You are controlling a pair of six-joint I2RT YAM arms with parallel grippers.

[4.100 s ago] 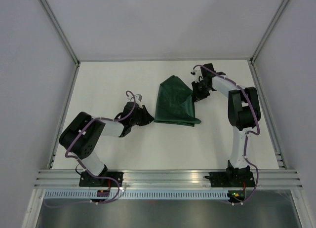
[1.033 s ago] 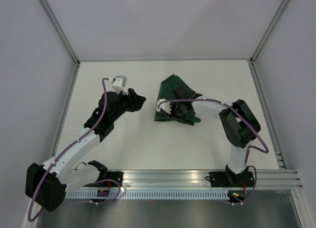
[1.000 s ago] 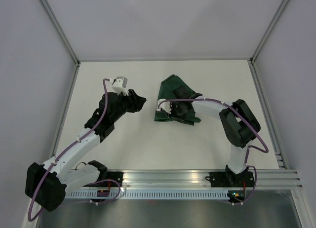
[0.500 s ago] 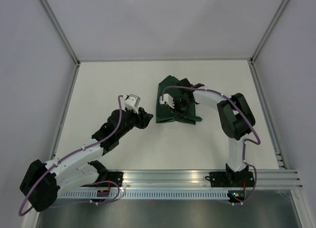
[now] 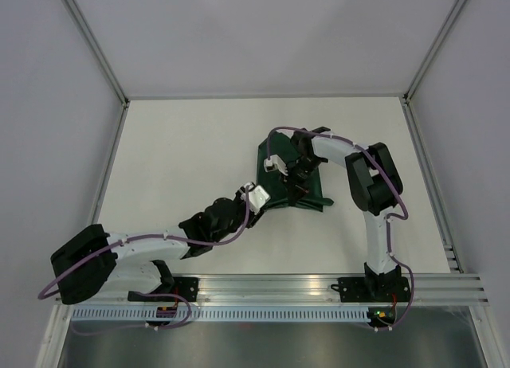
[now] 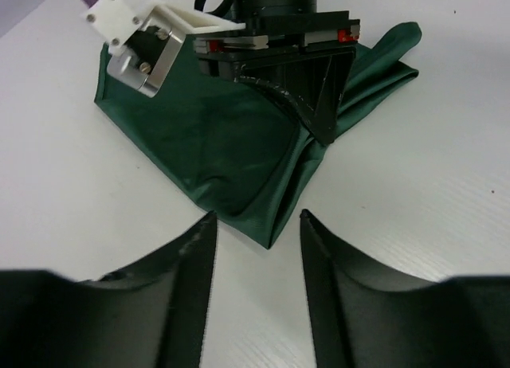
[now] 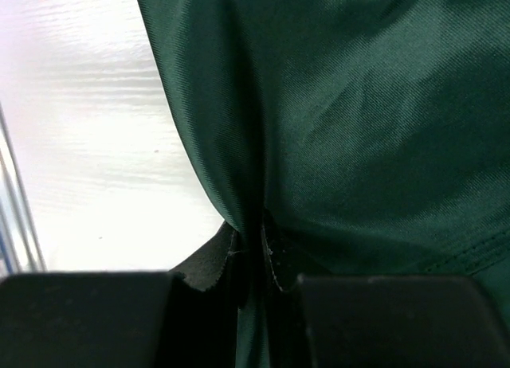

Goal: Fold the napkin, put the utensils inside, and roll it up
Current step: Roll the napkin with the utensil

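Seemingly mid-fold, the right pincer (image 7: 253,252) clamps a pleat of the napkin (image 6: 209,137), so the open left pincer (image 6: 257,221) should next grip its near corner.

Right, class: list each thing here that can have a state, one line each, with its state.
Dark green cloth napkin: loosely folded, bunched where pinched.
Left hand: open, above the napkin's near corner.
Right hand: shut, pinching a fold of the napkin.

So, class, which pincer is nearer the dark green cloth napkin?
Right. The right pincer is shut on a pinched fold of the napkin, in contact. The left pincer is open above the napkin's near corner, not gripping it.
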